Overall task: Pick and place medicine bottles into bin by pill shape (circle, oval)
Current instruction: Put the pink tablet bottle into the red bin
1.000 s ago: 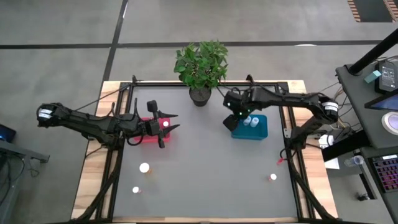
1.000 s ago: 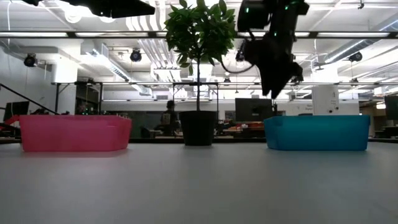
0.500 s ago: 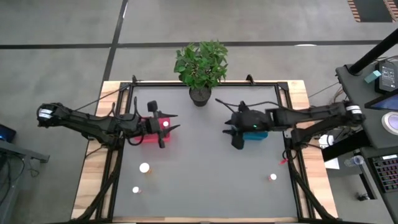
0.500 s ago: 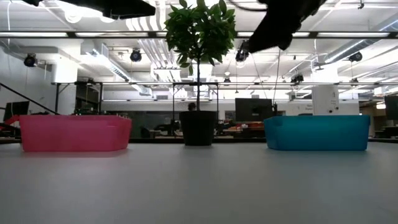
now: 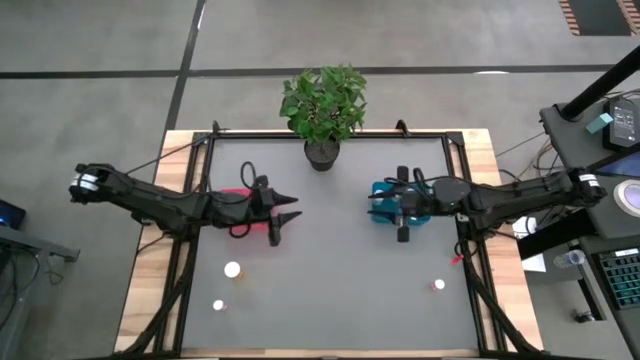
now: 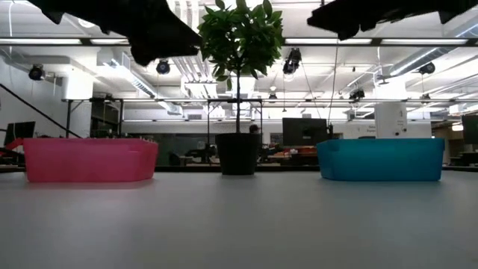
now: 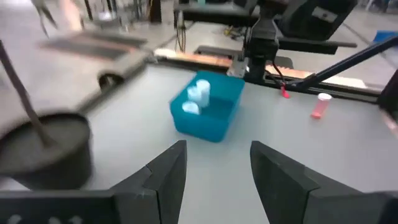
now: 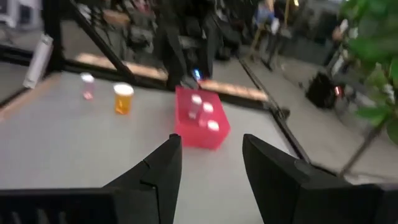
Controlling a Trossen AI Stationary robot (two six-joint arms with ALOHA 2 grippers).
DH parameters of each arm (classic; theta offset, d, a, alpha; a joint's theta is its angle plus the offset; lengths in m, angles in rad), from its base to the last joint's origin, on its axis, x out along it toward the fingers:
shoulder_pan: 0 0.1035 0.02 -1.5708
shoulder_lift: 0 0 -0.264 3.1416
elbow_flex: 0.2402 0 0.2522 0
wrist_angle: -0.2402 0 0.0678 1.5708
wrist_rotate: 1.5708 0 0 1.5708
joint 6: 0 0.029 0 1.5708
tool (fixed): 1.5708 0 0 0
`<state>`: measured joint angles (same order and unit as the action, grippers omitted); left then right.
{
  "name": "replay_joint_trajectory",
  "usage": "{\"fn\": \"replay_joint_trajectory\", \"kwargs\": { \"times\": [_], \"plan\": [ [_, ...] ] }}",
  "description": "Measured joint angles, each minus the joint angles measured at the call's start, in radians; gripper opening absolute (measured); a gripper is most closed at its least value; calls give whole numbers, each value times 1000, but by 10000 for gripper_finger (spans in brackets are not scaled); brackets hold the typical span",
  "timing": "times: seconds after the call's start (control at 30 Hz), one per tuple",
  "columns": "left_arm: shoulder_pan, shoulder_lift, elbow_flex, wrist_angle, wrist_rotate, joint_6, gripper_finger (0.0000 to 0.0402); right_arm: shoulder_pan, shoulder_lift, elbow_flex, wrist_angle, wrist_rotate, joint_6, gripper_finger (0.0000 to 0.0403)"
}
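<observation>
Nearest the front edge of the table [image 5: 330,320], three medicine bottles are left to sort: one with a white cap at the front left [image 5: 218,306], a wider one just behind it [image 5: 232,269] that the right wrist view shows with an orange body, and a third well apart at the front right [image 5: 439,286]. Farther back, the two bins already hold part of the load. The red bin [image 8: 200,125] on the left has about three white-capped bottles inside, seen from the right wrist; the blue bin [image 7: 208,112] on the right holds two or three, seen from the left wrist. So the job looks more than half done, with the three front bottles remaining. The left gripper [image 5: 281,214] hangs above the table just inward of the red bin, fingers spread and holding nothing. The right gripper [image 5: 401,206] hovers over the blue bin, its fingers likewise parted and empty. Neither is near a loose bottle yet, and each must travel toward the front to reach one. The open grey surface between bins and bottles offers no obstacle. At the far edge, between the bins, stands a potted plant [image 5: 322,110], clear of any path to the front. Beyond the table lies the workshop, out of play.
</observation>
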<state>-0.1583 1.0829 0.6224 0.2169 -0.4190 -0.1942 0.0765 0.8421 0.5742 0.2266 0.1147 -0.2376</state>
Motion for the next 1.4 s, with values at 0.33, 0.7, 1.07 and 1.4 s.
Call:
{"fn": "replay_joint_trajectory", "kwargs": {
  "times": [0.33, 0.7, 1.07, 1.4],
  "plan": [
    [-7, 104, 68, 8, 83, -302, 160, 0, -167, -89, 67, -44, -95, 143],
    [-72, 160, 108, -110, 371, -1011, 160, 0, -224, -98, 36, -44, -105, 136],
    [-241, 310, 259, -129, 545, -1289, 160, 0, -219, -98, 31, -45, -107, 136],
    [-277, 388, 451, -844, 786, -1310, 160, 0, -219, -98, 31, -44, -113, 137]
  ]
}}
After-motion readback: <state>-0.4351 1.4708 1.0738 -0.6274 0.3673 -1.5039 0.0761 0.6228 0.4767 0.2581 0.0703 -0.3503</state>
